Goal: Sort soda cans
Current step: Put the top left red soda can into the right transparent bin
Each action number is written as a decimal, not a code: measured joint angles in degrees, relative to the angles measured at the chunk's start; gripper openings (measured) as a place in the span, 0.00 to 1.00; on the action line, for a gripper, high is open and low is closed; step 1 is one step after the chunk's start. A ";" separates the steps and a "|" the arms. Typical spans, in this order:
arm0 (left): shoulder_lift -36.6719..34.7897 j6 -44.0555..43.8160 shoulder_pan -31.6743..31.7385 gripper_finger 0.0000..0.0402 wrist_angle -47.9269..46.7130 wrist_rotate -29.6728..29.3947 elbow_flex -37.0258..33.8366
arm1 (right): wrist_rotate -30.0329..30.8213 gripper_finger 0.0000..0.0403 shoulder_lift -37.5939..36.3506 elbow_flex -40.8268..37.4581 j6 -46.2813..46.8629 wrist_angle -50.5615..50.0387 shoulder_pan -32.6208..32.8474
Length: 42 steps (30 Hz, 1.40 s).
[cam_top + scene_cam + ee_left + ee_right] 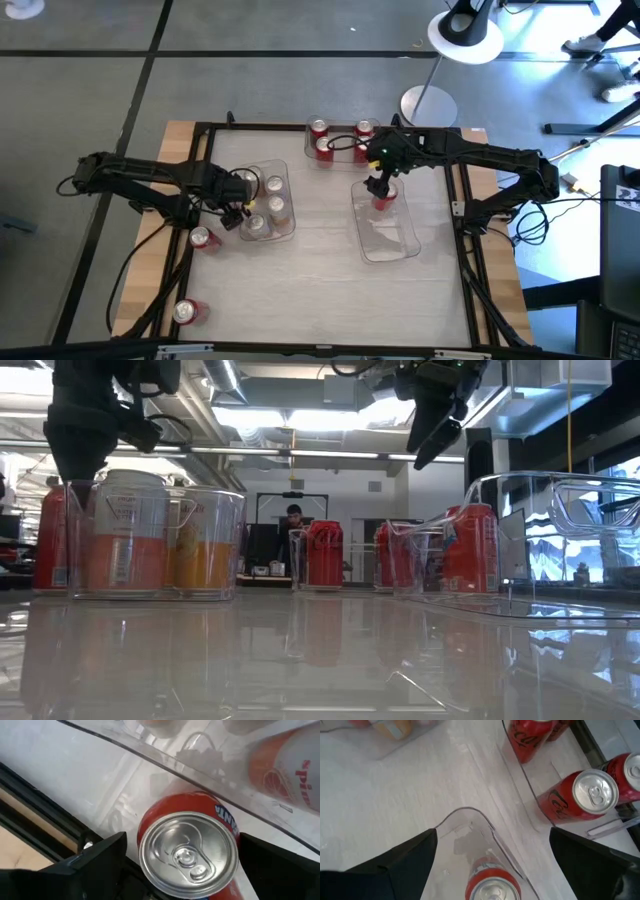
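My left gripper (224,220) is open at the near left corner of the left clear bin (287,178). Its fingers stand on either side of the silver top of a red can (187,852) that is upright on the table just outside the bin wall (203,238). The bin holds several orange and pale cans (272,207). My right gripper (380,185) is open and empty. It hangs above one red can (492,887) standing at the far end of the right clear bin (398,245). In the low view, the right gripper (435,445) is well above that can (470,545).
Several red cans (340,140) stand upright at the table's far edge, close to my right arm. Another red can (187,312) stands at the near left corner. The white table surface between the two bins is bare. A black frame rail (190,190) runs beside the left gripper.
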 joint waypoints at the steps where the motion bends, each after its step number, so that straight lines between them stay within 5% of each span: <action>1: -0.02 0.07 0.70 0.90 0.21 0.36 -0.31 | 0.00 0.95 0.00 -0.01 -0.02 0.37 0.00; 11: -0.01 3.34 4.81 0.89 10.04 7.70 -8.04 | 0.02 0.95 0.02 0.00 -1.52 3.99 0.00; 18: -0.17 5.14 4.65 0.71 7.19 8.00 -7.10 | 0.00 0.95 0.02 -0.01 -0.57 5.43 0.00; 29: -0.65 3.35 3.08 0.71 -15.22 5.90 14.06 | -0.46 0.95 -0.96 2.30 5.34 -2.21 1.25; 36: -0.56 2.01 -0.93 0.71 -13.48 4.03 27.76 | 2.76 0.95 -4.21 2.98 9.14 -2.90 9.85; 42: 0.22 5.28 -3.64 0.71 -0.19 0.58 32.50 | 8.38 0.91 -4.18 2.94 11.05 -1.70 17.93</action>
